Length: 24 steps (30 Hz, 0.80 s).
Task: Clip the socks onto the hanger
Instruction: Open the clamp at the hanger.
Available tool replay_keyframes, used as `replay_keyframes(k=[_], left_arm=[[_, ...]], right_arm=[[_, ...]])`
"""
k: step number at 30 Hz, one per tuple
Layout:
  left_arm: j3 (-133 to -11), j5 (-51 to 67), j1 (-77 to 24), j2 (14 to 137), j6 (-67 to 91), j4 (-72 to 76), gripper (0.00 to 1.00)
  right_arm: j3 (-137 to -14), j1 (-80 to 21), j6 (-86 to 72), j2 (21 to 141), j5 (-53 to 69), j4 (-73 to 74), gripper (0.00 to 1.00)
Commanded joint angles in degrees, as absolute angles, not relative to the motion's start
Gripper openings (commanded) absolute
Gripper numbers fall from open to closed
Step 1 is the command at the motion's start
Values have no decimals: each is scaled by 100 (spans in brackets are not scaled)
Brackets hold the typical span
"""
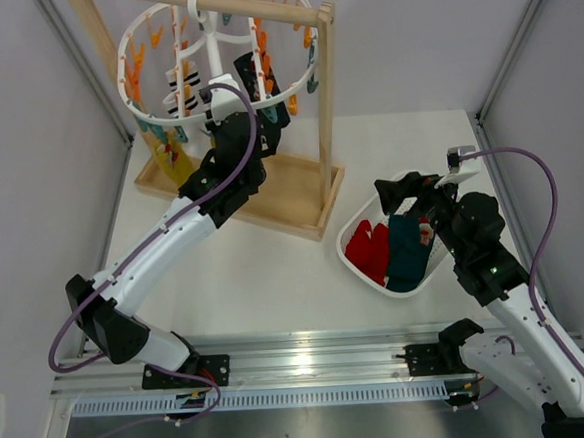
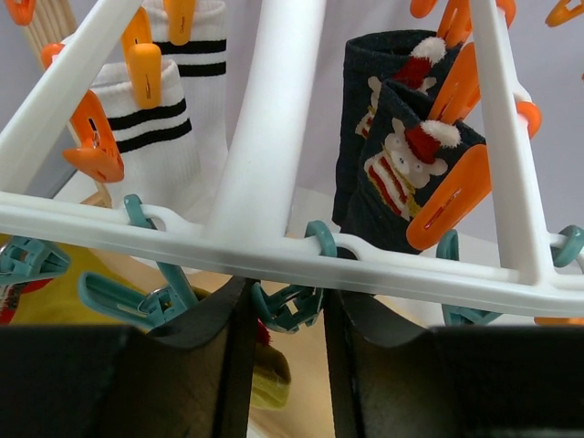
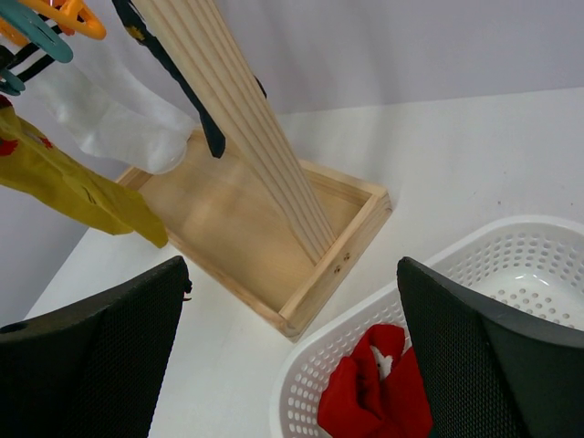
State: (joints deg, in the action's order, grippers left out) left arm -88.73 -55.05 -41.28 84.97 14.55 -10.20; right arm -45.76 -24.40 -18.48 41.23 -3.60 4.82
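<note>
Under the hanger [image 2: 274,137] rim, the left claw [image 2: 285,294] brackets a teal peg [image 2: 290,310]; whether it squeezes is unclear. White striped socks [image 2: 164,137] and navy socks [image 2: 401,155] hang clipped above. The right claw [image 3: 292,269] is spread wide over the basket [image 3: 511,246] on the bench [image 3: 474,155], a red sock [image 3: 379,392] inside

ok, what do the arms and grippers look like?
White links and black joints on the left arm and right arm, a purple cable looped along each. Green light on the right arm. On left gripper and right gripper: two wide black fingers, finely textured.
</note>
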Motion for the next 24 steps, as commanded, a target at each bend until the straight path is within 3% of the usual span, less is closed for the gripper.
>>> replay_keyframes(k=[1, 12, 16, 24], left_arm=[[-8930, -5405, -4043, 8209, 1547, -1028, 31], [-8684, -4800, -3920, 7709, 1670, -1379, 13], [-8526, -4325, -3771, 7436, 1722, -1590, 2], [-8429, -3437, -3577, 7102, 1688, -2126, 1]], right_arm=[[-4526, -2408, -1890, 4096, -308, 263, 100], [-4605, -2400, -1889, 4174, -588, 526, 99], [-4833, -2373, -2030, 4569, -1071, 1036, 100], [-4738, -1908, -2426, 5159, -1188, 1626, 98]])
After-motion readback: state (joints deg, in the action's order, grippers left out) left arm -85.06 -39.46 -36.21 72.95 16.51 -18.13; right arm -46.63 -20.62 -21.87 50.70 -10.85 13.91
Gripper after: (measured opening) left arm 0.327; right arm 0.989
